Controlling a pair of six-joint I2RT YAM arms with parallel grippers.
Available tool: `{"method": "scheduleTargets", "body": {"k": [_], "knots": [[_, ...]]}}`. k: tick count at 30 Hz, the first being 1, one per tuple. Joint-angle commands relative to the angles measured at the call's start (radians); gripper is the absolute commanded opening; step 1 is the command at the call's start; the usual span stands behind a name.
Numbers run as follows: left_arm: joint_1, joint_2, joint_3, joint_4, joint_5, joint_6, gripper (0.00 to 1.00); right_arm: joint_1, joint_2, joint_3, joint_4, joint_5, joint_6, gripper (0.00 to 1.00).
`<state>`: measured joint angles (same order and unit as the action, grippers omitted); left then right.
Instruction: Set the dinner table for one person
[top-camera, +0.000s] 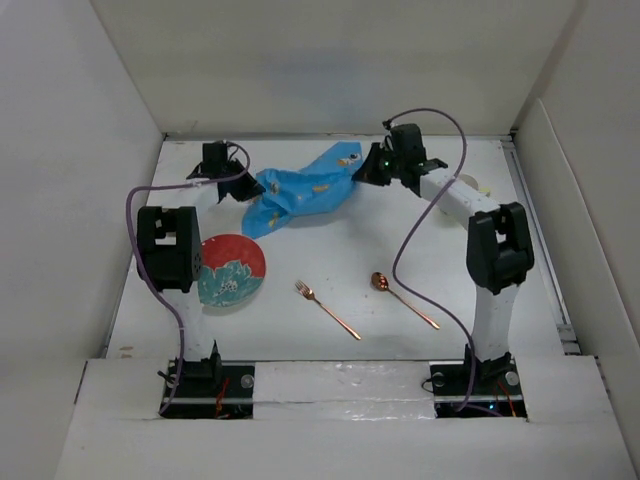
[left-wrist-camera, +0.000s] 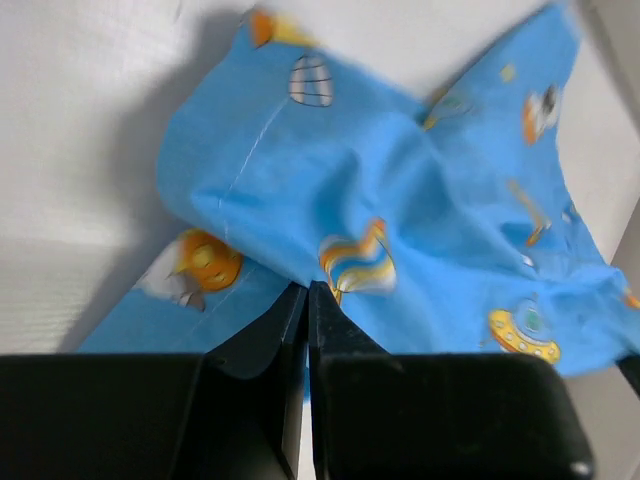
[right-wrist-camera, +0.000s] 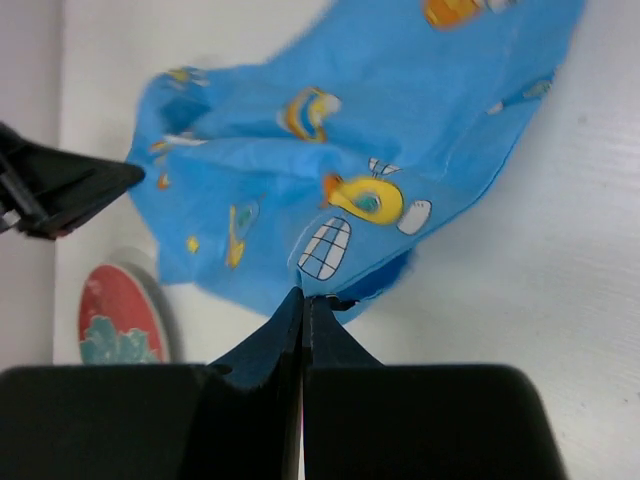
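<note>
A blue cartoon-printed cloth placemat hangs stretched and crumpled between my two grippers over the far part of the white dinner table. My left gripper is shut on the placemat's left edge; its jaws pinch the cloth in the left wrist view. My right gripper is shut on the placemat's right edge. A red and teal plate lies near left. A copper fork and a copper spoon lie at the near centre.
White walls enclose the table on the left, back and right. The plate also shows in the right wrist view. A small pale round object sits behind the right arm at the far right.
</note>
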<state>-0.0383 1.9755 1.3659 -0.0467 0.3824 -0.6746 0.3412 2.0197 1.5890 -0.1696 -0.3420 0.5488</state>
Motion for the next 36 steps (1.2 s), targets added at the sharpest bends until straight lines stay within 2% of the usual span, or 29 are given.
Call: {"method": "scheduleTargets", "body": {"k": [1, 5, 10, 13, 15, 16, 18, 19, 21, 23, 24, 25, 27, 28, 29, 30, 31, 32, 33, 34, 35, 36], "knots": [[-0.002, -0.197, 0.189, -0.048, -0.103, 0.055, 0.00, -0.008, -0.171, 0.162, -0.042, -0.006, -0.072, 0.00], [-0.002, -0.280, 0.373, -0.134, -0.198, 0.101, 0.00, -0.030, -0.231, 0.300, -0.200, -0.112, -0.061, 0.00], [0.008, -0.360, 0.433, -0.171, -0.244, 0.124, 0.00, -0.071, -0.265, 0.350, -0.249, -0.175, -0.003, 0.00], [0.008, -0.350, 0.440, -0.197, -0.247, 0.130, 0.00, -0.105, -0.195, 0.365, -0.275, -0.153, 0.000, 0.00], [0.008, -0.339, 0.392, -0.185, -0.252, 0.129, 0.07, -0.129, -0.111, 0.396, -0.277, -0.135, 0.011, 0.00], [0.008, -0.311, 0.384, -0.182, -0.252, 0.130, 0.19, -0.130, -0.075, 0.414, -0.280, -0.126, 0.028, 0.00], [0.032, -0.255, 0.416, -0.206, -0.220, 0.129, 0.30, -0.157, 0.034, 0.465, -0.300, -0.121, 0.045, 0.00], [0.032, -0.186, 0.438, -0.252, -0.212, 0.130, 0.42, -0.157, 0.072, 0.545, -0.323, -0.124, 0.057, 0.00], [0.041, -0.117, 0.547, -0.316, -0.198, 0.156, 0.44, -0.157, 0.135, 0.630, -0.395, -0.152, 0.050, 0.00], [0.041, -0.066, 0.605, -0.387, -0.212, 0.173, 0.45, -0.157, 0.157, 0.663, -0.419, -0.163, 0.019, 0.12], [0.041, -0.091, 0.567, -0.377, -0.244, 0.187, 0.45, -0.142, 0.119, 0.595, -0.391, -0.093, 0.002, 0.40], [0.020, -0.118, 0.567, -0.363, -0.244, 0.197, 0.45, -0.128, 0.094, 0.594, -0.390, -0.092, -0.010, 0.40], [-0.030, -0.176, 0.471, -0.341, -0.333, 0.233, 0.44, -0.128, 0.048, 0.461, -0.364, -0.025, -0.026, 0.58], [-0.063, -0.228, 0.434, -0.332, -0.358, 0.275, 0.41, -0.128, 0.025, 0.416, -0.357, -0.012, -0.041, 0.61], [-0.140, -0.246, 0.365, -0.337, -0.373, 0.302, 0.37, -0.128, -0.030, 0.370, -0.347, -0.005, -0.050, 0.61], [-0.182, -0.260, 0.334, -0.346, -0.457, 0.322, 0.33, -0.128, -0.061, 0.274, -0.323, 0.023, -0.058, 0.59], [-0.222, -0.285, 0.300, -0.369, -0.486, 0.343, 0.27, -0.128, -0.099, 0.220, -0.308, 0.040, -0.062, 0.52], [-0.279, -0.297, 0.215, -0.370, -0.516, 0.345, 0.19, -0.128, -0.171, 0.165, -0.285, 0.049, -0.061, 0.39], [-0.293, -0.314, 0.164, -0.369, -0.519, 0.339, 0.10, -0.128, -0.208, 0.061, -0.243, 0.064, -0.064, 0.08], [-0.293, -0.345, 0.115, -0.346, -0.504, 0.322, 0.00, -0.114, -0.243, 0.011, -0.231, 0.066, -0.072, 0.00], [-0.276, -0.386, -0.054, -0.281, -0.435, 0.267, 0.00, -0.063, -0.327, -0.074, -0.217, 0.067, -0.090, 0.00], [-0.276, -0.386, -0.056, -0.280, -0.435, 0.267, 0.00, -0.062, -0.328, -0.113, -0.214, 0.063, -0.090, 0.00]]}}
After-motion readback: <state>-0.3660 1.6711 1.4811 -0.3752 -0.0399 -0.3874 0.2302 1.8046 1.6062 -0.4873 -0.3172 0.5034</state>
